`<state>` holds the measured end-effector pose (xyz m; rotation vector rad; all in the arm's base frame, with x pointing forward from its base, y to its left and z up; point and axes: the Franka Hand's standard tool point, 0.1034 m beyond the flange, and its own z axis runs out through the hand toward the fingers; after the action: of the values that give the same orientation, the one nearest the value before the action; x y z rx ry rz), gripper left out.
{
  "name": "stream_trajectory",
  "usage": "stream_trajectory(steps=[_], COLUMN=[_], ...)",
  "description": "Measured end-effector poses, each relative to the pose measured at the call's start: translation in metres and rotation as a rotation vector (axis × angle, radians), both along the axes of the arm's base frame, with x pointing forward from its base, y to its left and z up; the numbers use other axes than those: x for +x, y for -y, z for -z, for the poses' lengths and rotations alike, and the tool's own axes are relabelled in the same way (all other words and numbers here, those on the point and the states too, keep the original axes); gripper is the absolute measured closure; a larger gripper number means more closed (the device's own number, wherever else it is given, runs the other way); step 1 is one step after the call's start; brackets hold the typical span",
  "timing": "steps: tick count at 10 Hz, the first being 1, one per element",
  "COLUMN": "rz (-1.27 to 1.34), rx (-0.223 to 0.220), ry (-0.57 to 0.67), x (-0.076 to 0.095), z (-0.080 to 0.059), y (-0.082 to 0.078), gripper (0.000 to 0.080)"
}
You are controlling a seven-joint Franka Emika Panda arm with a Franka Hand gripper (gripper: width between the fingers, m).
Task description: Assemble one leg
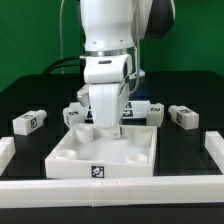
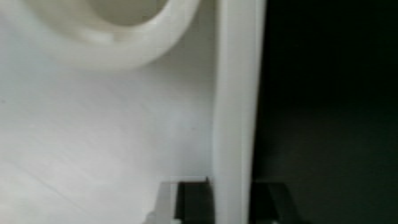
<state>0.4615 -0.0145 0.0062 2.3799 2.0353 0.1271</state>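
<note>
The large white square tabletop point(image 1: 68, 163) lies on the black table with round corner sockets facing up. My gripper point(image 1: 108, 128) points straight down at its far side. In the wrist view the two dark fingers stand against either side of the tabletop's thin upright rim point(image 2: 233, 90), so the gripper point(image 2: 226, 190) is shut on that rim, with one round socket point(image 2: 128, 25) nearby. Several stubby white legs with black-and-white tags lie loose: one at the exterior view's left point(image 1: 28, 122), one at its right point(image 1: 183, 116), and two behind the arm point(image 1: 74, 115) point(image 1: 149, 109). None is held.
White rails border the work area at the exterior view's left point(image 1: 5, 152), right point(image 1: 214, 150) and front point(image 1: 110, 196). A green wall stands behind the black table.
</note>
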Motion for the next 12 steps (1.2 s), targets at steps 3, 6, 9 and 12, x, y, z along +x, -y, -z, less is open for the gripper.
stream_trajectory(steps=[3, 6, 9, 12], rz=[-0.005, -0.121, -0.117, -0.091], rx=[0.000, -0.010, -0.004, -0.002], ry=[-0.001, 0.000, -0.005, -0.017], x=[0.001, 0.013, 0.025, 0.027], z=[0.000, 0.000, 0.000, -0.001], y=[-0.002, -0.034, -0.061, -0.082], gripper=[0.0745, 0.0745, 0.0745, 0.0745])
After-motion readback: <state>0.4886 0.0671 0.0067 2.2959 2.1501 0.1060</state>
